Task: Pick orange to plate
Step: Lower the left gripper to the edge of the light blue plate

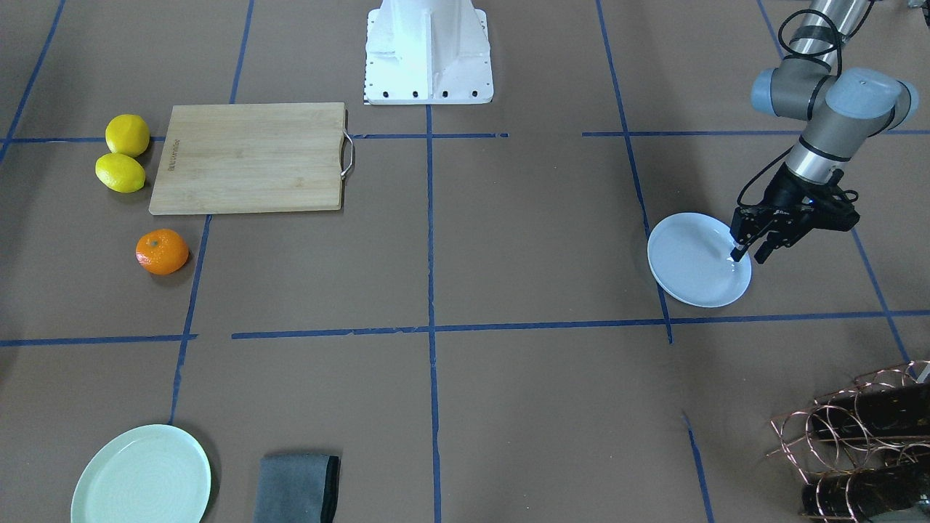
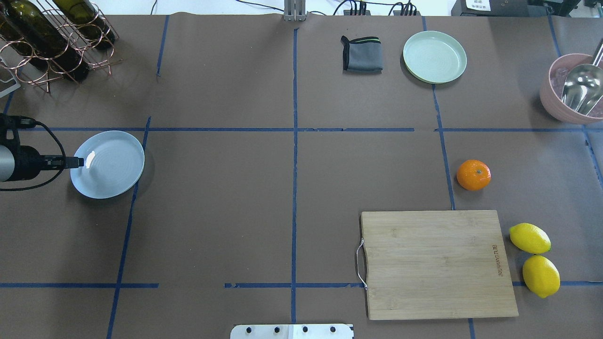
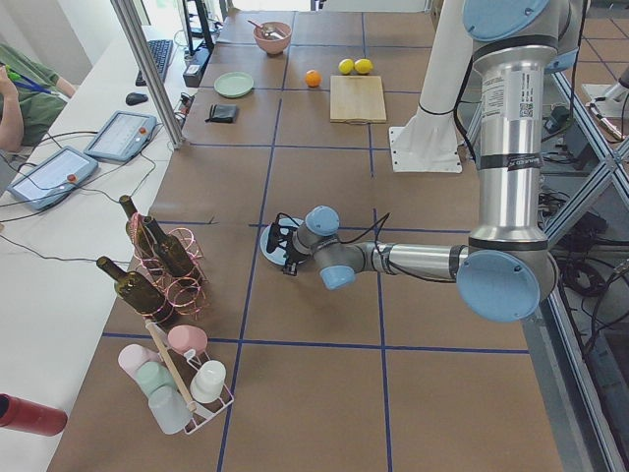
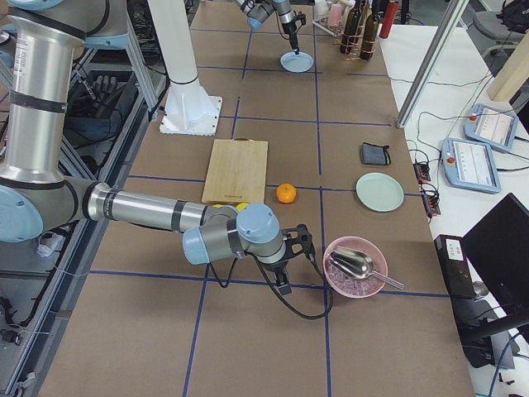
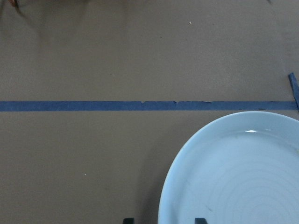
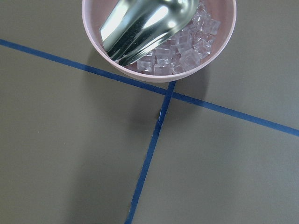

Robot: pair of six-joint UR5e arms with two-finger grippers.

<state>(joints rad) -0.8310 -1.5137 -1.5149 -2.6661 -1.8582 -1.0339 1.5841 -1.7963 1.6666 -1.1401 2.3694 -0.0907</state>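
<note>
In the front-facing view, the orange [image 1: 162, 251] sat on the table [image 1: 508, 254] near the cutting board [image 1: 251, 156], well apart from the plate [image 1: 686, 265]. The left tool [image 1: 749, 254] hung at the plate's rim with its jaws apart, one finger inside the rim and one outside. That probably readied it to grip the plate itself.

From overhead, the plate lay empty, while a pink bowl [image 2: 552, 101] held a metal scoop [image 2: 582, 89].

The exterior right view put the right tool [image 4: 283, 287] raised beside that bowl; its jaws were apart.

The left wrist view showed the rim between two fingertips [image 5: 127, 220].

The right wrist view showed ice cubes [image 6: 173, 58] beneath the scoop.
</note>
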